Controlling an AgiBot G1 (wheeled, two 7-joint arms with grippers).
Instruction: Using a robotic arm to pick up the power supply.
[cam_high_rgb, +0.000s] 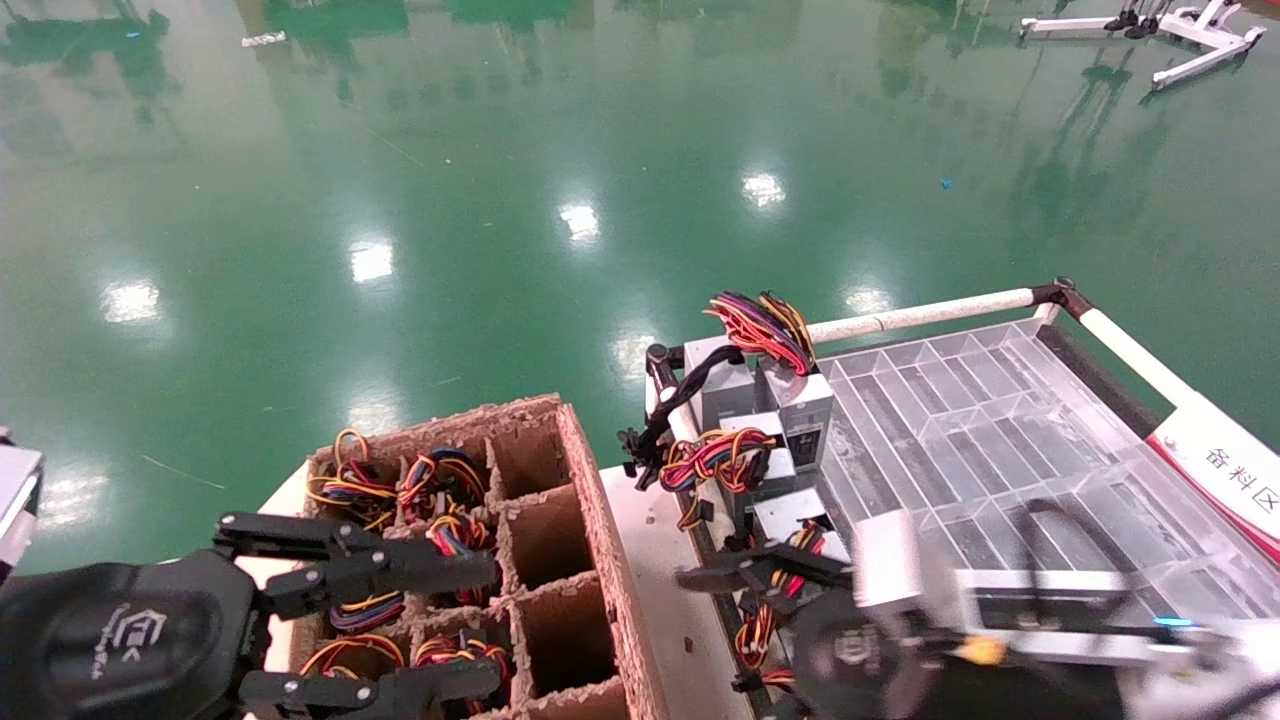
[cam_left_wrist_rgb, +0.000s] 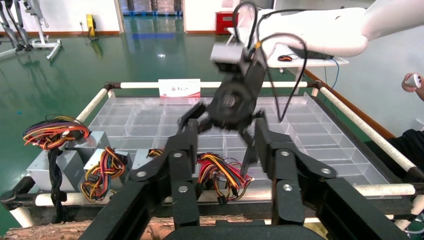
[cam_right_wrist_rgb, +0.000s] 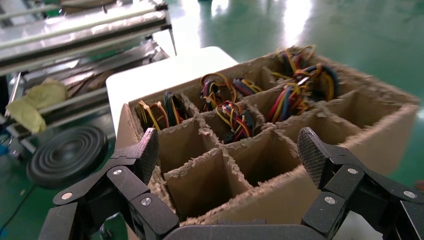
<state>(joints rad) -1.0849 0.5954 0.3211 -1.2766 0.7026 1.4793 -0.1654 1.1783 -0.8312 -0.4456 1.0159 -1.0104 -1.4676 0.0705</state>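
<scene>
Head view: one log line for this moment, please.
left gripper: open, over divided box | right gripper: open, beside tray | power supply: not gripped

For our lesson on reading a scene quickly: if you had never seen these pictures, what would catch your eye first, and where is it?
First, the bright looped wires of the power supplies lined along the near-left edge of the clear divided tray. Next, the brown cardboard crate on the left, some cells stuffed with more coloured wires, others bare. Lastly the two black hands: the left hand open above the crate, the right hand open beside the tray's supplies.
</scene>
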